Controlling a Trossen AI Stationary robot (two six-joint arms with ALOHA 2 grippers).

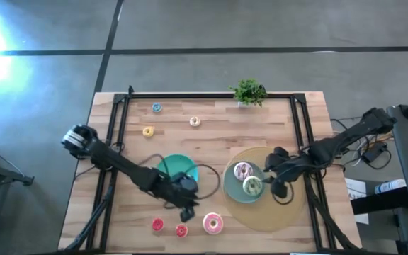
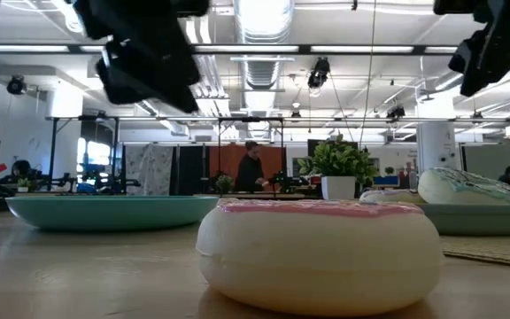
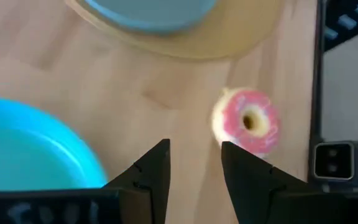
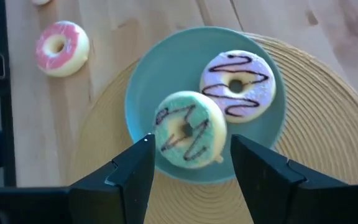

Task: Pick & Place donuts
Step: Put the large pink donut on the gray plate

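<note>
A: How do the donuts lie?

B: All flat but the tilted green one, holes up; being rings, none has a long axis. The green donut [image 4: 189,137] and the white-pink donut [image 4: 238,84] touch on the plate [image 4: 143,87], which sits on a round mat [image 1: 292,212].

A: And the pink donut [image 1: 212,224]?

B: On bare wood at the table's [image 1: 275,120] six o'clock edge, open board around it.

A: Count?

B: Three big; five tiny: two red [image 1: 158,224] near six o'clock, a yellow, a blue and a cream near eleven. Two plates.

A: Grippers?

B: Left gripper [image 3: 194,163] slightly parted, empty, near the pink donut. Right gripper [image 4: 191,162] about half open, empty, over the green donut.
</note>
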